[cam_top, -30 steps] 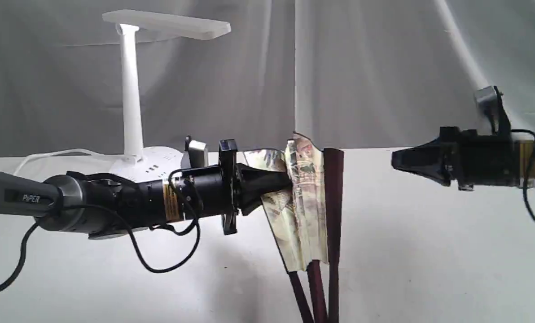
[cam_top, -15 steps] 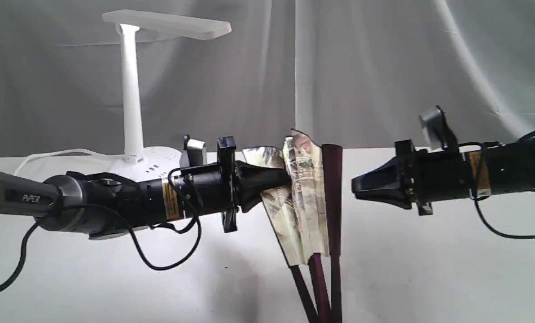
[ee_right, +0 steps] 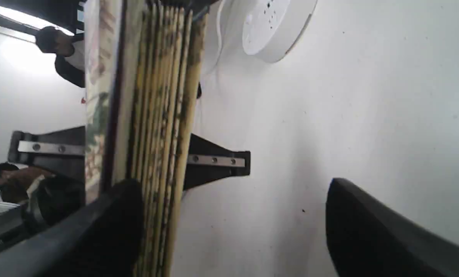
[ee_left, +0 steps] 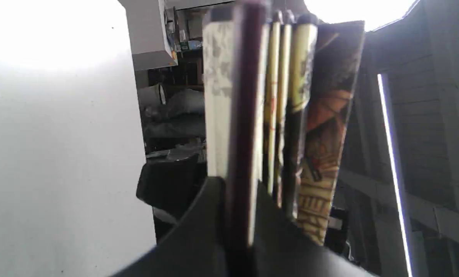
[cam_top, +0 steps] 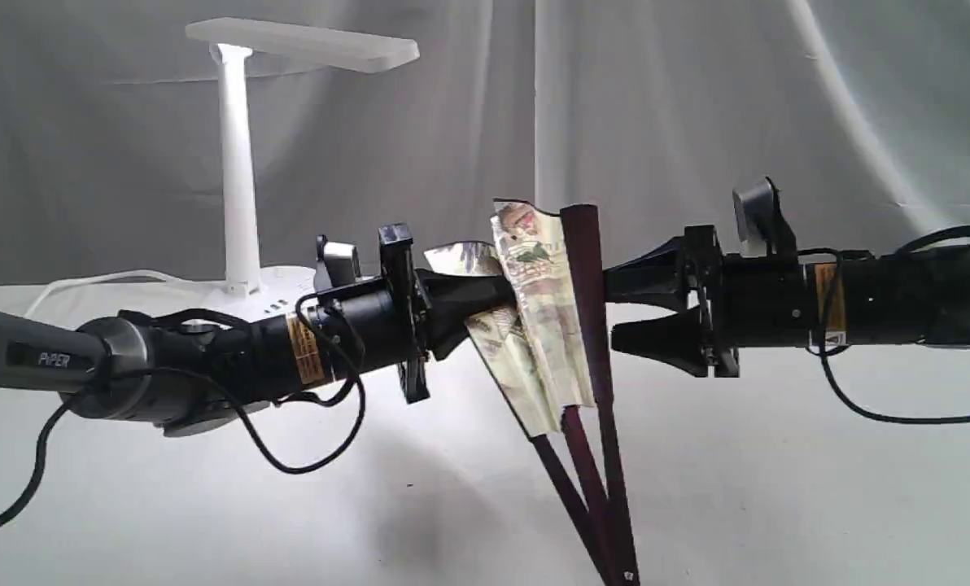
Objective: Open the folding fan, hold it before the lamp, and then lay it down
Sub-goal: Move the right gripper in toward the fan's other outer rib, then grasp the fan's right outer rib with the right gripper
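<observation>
In the middle of the exterior view, above the matte white table (cam_top: 778,488), the folding fan (cam_top: 534,317) stands nearly upright, slightly tilted and only partly spread. Its cream pleated paper, printed with houses and trees, is crumpled toward the left. Glossy dark maroon ribs converge on the pivot at the frame's lower edge. Whether the pivot touches the table cannot be told. The left gripper (cam_top: 497,297), black and tapered, is clamped on the paper leaf from the left. The right gripper (cam_top: 618,309) has its two pointed fingers spread apart, their tips just beside the outer maroon rib. Behind, at the left, stands the lamp (cam_top: 237,163), made of smooth white plastic with a flat rectangular head, a slim post, a round base and a white cord. A creased grey cloth backdrop (cam_top: 696,122) hangs beyond.

In the left wrist view the folding fan (ee_left: 318,127) shows edge-on as stacked yellowish pleats. One maroon rib runs down into the left gripper (ee_left: 241,188), whose dark fingers are pressed together on it.

In the right wrist view the pleats of the folding fan (ee_right: 164,115) lie edge-on against one finger (ee_right: 110,231) of the right gripper (ee_right: 233,186). The other finger stands well apart, with bare table between them. The lamp's round, perforated base (ee_right: 275,27) lies beyond.
</observation>
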